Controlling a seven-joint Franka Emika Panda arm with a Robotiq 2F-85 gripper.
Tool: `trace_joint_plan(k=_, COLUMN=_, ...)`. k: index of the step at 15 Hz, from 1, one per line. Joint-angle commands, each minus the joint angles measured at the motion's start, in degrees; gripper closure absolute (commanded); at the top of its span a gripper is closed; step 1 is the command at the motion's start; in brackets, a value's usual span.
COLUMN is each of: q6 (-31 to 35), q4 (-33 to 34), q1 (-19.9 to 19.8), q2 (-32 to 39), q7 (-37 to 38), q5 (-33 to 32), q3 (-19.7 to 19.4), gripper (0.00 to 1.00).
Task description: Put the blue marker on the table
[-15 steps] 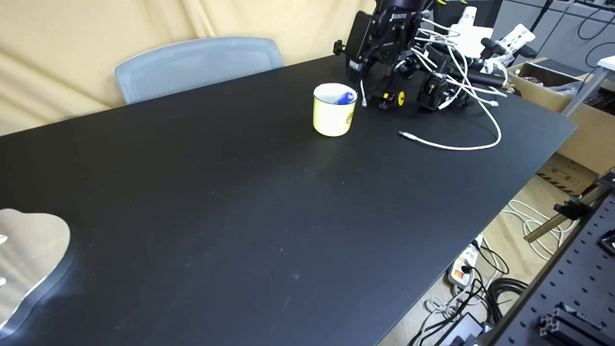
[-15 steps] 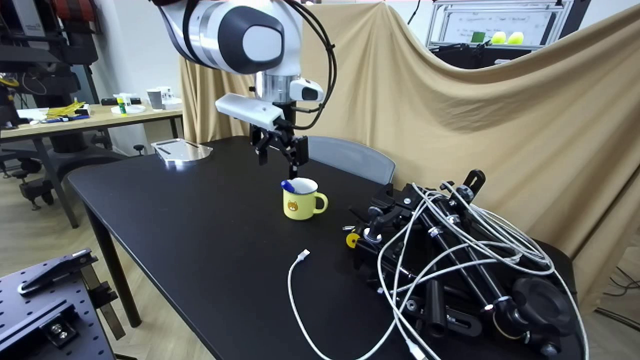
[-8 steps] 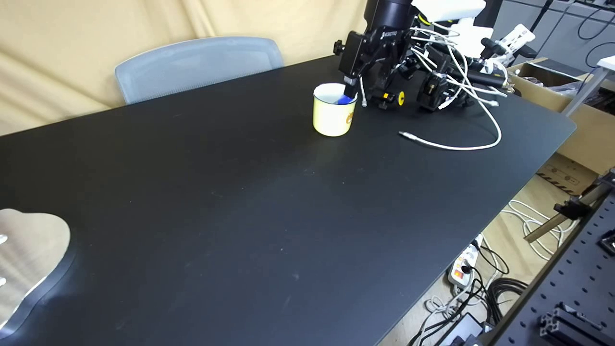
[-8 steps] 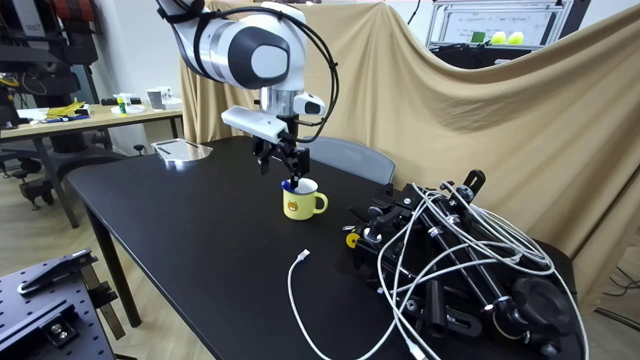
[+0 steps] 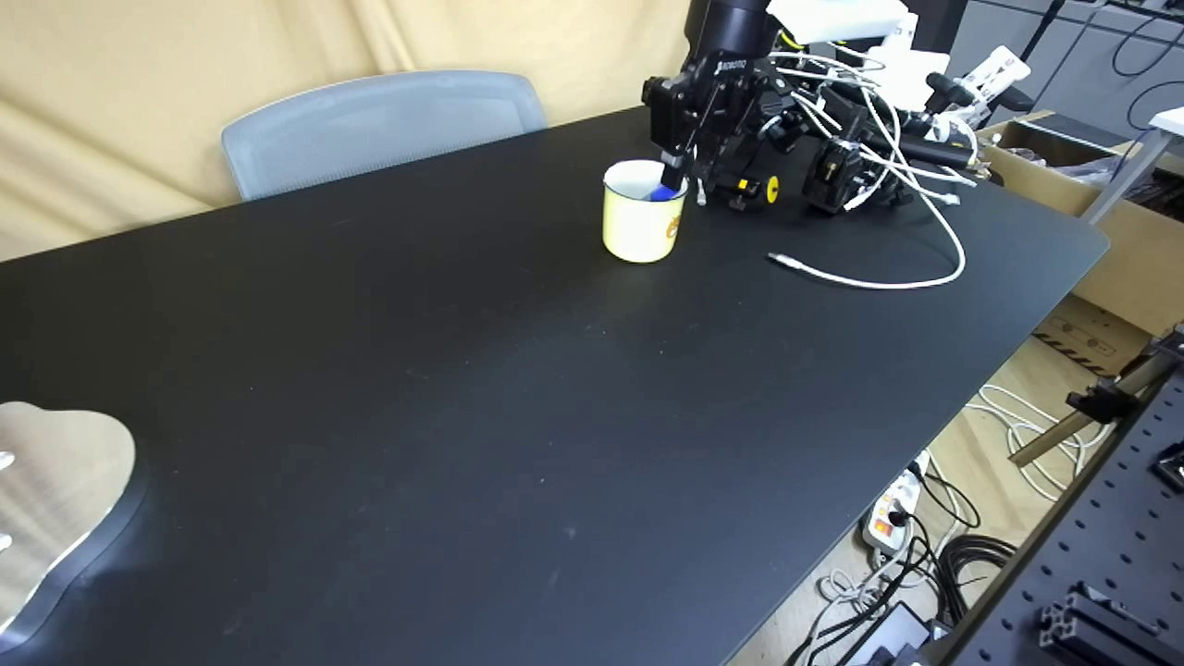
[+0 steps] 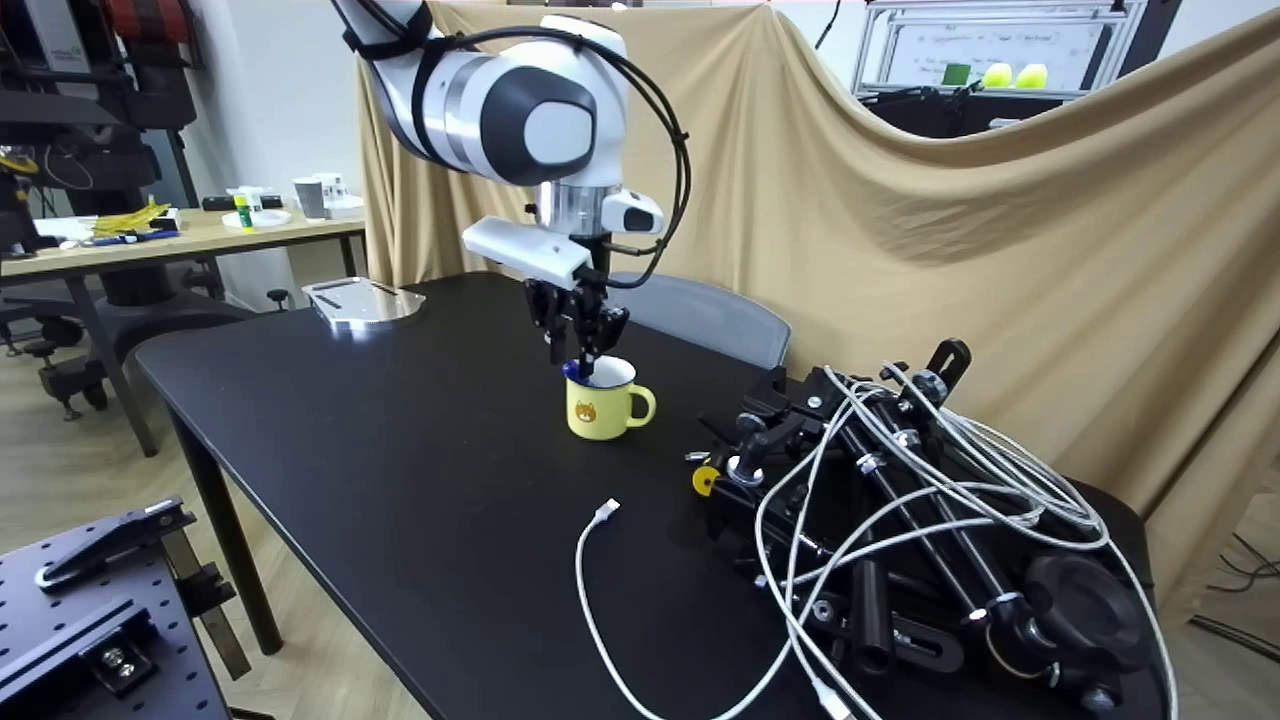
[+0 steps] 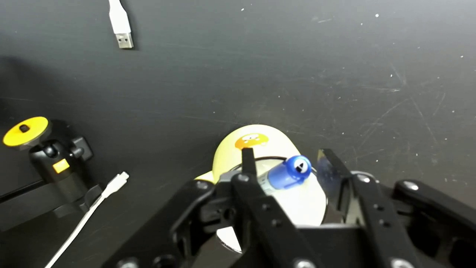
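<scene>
The blue marker (image 7: 292, 173) leans inside a pale yellow cup (image 7: 228, 152), its blue capped end at the rim and the rest of it hidden from view. This cup (image 6: 600, 415) stands upright on the black table (image 5: 462, 388). My gripper (image 7: 286, 152) reaches down over the cup with its fingers on either side of the marker's blue end. In the wrist view a gap shows between that end and the right finger pad (image 7: 329, 175), so the jaws stand partly open. In both exterior views one fingertip (image 6: 588, 366) dips to the cup's mouth beside the marker (image 5: 662, 193).
Black clamp hardware (image 6: 880, 540) tangled with white cables lies close to the cup. A loose white cable (image 5: 888, 284) curls over the tabletop. At the table's far end rests a silver plate (image 6: 362, 303). A chair back (image 5: 379, 129) stands behind the table edge.
My gripper has come down to the cup, and its fingers have drawn nearer to each other around the marker's end. The cup stays where it was.
</scene>
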Motion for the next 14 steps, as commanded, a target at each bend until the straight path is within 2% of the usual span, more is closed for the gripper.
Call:
trace_joint_plan(k=1, q6=-1.16, q4=3.07, q1=-0.09, q2=1.96, q7=2.1, q5=-2.19, q3=-0.3, gripper=0.83)
trace_joint_plan(k=3, q6=-1.44, q4=3.95, q1=0.0, q2=2.61, q7=2.15, q5=-2.89, q3=-0.41, gripper=0.97)
trace_joint_plan(k=4, q6=-1.6, q4=4.27, q1=0.03, q2=2.84, q7=2.14, q5=-3.05, q3=-0.41, gripper=0.99)
trace_joint_plan(k=6, q6=-2.15, q4=4.8, q1=-0.01, q2=2.99, q7=1.96, q5=-3.1, q3=-0.25, gripper=0.95)
trace_joint_plan(k=9, q6=-3.43, q4=4.87, q1=-0.22, q2=2.3, q7=1.56, q5=-2.61, q3=0.09, gripper=0.95)
trace_joint_plan(k=14, q6=-4.02, q4=1.97, q1=-0.31, q2=-3.05, q7=0.87, q5=-2.05, q3=0.75, gripper=0.95)
